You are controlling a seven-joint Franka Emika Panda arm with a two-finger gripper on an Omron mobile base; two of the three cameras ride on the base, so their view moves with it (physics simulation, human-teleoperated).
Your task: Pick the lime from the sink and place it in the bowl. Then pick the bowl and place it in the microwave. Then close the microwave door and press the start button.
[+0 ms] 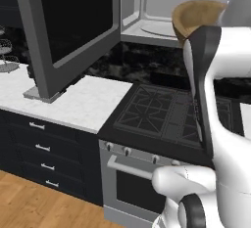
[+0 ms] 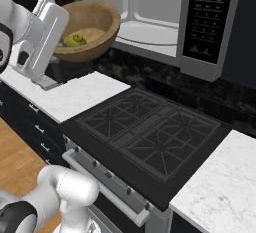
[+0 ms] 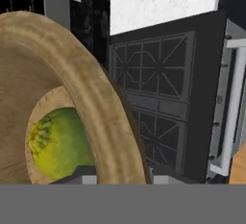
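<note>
Gripper (image 3: 117, 176) clamps the bowl (image 2: 92, 29) rim, lime (image 2: 75, 40) inside, raised before the open microwave (image 2: 150, 12). Door (image 1: 68, 26) swung wide left; fingertips mostly cut off.

Wooden bowl (image 2: 92, 29) airborne before open microwave (image 2: 150, 22), lime (image 2: 76, 40) inside.

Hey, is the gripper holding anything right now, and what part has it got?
Yes: the gripper holds the wooden bowl by its rim, one finger on each side, with the lime inside.
</note>
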